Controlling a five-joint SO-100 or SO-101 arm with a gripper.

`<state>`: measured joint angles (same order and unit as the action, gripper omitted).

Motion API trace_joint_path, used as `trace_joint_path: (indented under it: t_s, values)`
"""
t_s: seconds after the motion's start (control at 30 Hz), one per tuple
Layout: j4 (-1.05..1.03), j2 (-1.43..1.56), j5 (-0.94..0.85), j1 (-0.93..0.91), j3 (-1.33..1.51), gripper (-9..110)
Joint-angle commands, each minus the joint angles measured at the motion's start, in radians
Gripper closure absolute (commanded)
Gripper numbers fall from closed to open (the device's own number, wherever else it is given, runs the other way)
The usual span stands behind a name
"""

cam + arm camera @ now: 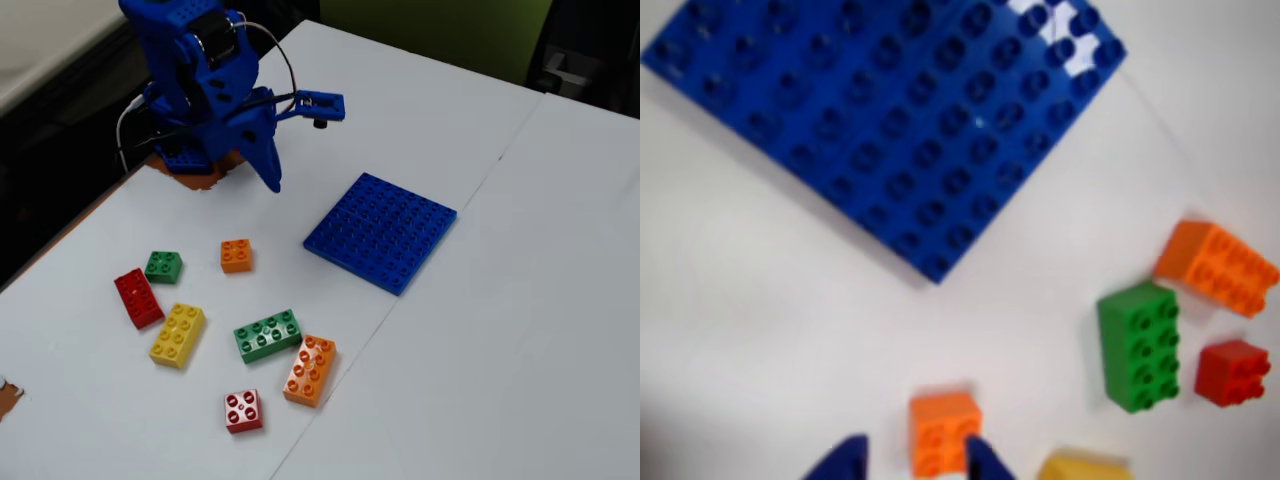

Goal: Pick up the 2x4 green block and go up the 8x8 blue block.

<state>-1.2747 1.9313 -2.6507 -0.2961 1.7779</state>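
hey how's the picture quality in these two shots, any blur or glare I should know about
Wrist view: soft all over, with white glare washing out studs at the top corner of the 8x8 blue block; the end effector fingertips at the bottom edge are blurriest. Fixed view: sharper and evenly lit, with soft shadows; the 2x4 green block shows its studs clearly.

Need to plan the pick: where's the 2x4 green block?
In the fixed view the 2x4 green block lies low centre, touching the orange brick.

The 2x4 green block (268, 335) touches an orange brick (310, 370) (table (520, 330), unheld).
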Motion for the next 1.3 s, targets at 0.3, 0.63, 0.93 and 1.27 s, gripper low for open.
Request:
trace_joint_path:
  t_s: [0.3,0.63,0.93,1.27]
  values:
    - [-0.015,-0.466,-0.222,-0.138,-0.518,77]
    - [-0.026,-0.845,-0.264,-0.21,-0.988,71]
    - [0.071,-1.006,-0.483,-0.265,-1.118,69]
    - [0.112,-1.088,-0.446,-0.276,-1.12,73]
